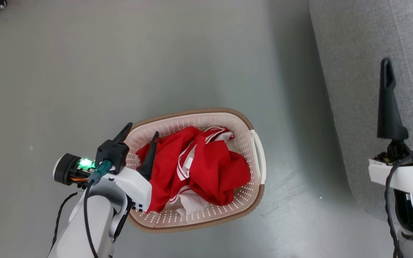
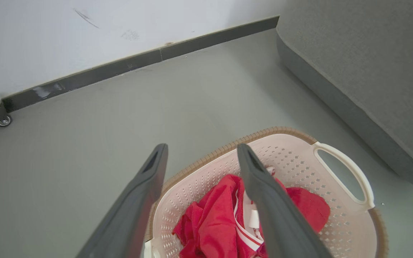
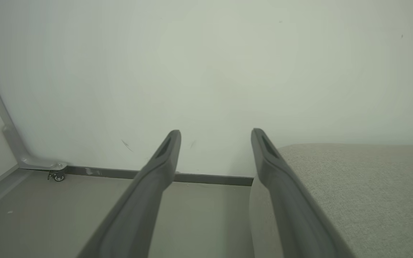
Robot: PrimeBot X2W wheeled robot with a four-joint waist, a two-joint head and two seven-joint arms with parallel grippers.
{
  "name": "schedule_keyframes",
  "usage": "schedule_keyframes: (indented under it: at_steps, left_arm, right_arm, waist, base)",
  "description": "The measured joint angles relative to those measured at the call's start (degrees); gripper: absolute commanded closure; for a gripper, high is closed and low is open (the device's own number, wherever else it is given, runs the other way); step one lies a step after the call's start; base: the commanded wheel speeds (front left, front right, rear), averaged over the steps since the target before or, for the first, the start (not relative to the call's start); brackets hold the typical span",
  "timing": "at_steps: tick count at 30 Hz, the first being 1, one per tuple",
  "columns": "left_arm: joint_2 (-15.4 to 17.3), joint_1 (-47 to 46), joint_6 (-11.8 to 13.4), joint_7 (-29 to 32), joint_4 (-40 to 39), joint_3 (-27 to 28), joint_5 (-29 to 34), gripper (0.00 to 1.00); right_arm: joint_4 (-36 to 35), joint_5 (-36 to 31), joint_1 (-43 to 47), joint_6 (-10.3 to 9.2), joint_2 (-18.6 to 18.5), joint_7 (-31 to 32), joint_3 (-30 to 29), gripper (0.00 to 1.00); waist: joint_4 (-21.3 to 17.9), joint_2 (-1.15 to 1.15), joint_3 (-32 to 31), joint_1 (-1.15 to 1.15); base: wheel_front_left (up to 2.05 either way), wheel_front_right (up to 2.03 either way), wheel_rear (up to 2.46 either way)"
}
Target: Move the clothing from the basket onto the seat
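Sink the wide-spread left hand (image 1: 142,130) into the red garments (image 1: 210,168), pinching a thick fold before lifting clear of the laundry basket (image 1: 244,141).

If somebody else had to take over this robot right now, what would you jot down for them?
Left gripper: open, empty, poised over the basket's left rim, one finger above the clothing.
Right gripper: open, empty, raised at the seat's edge.
Clothing: heaped in the basket, which stands on the floor beside the seat.
Done: no garment moved yet.
Left: grasp the garments and lay them on the seat.
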Motion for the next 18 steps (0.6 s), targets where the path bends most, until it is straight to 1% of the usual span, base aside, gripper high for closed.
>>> schedule_keyframes:
  at_steps: [7, 18]
  left_arm:
    - [-0.36, -1.63, -0.44, 1.33, 2.71, -1.46, 0.89, 0.0]
    - [0.19, -4.64, -1.33, 4.39, 6.71, -3.66, 3.0, 0.0]
  right_arm:
    - [-0.4, 0.0, -1.38, 0.0, -0.05, -0.27, -0.26, 0.0]
    - [-0.14, 0.46, -2.9, 0.0, -0.13, -1.27, -0.93, 0.0]
  waist:
    - [-0.05, 0.0, 2.14, 0.0]
    - [-0.63, 0.0, 4.66, 0.0]
  base:
    - [0.0, 0.0, 0.0]
    - [0.0, 0.0, 0.0]
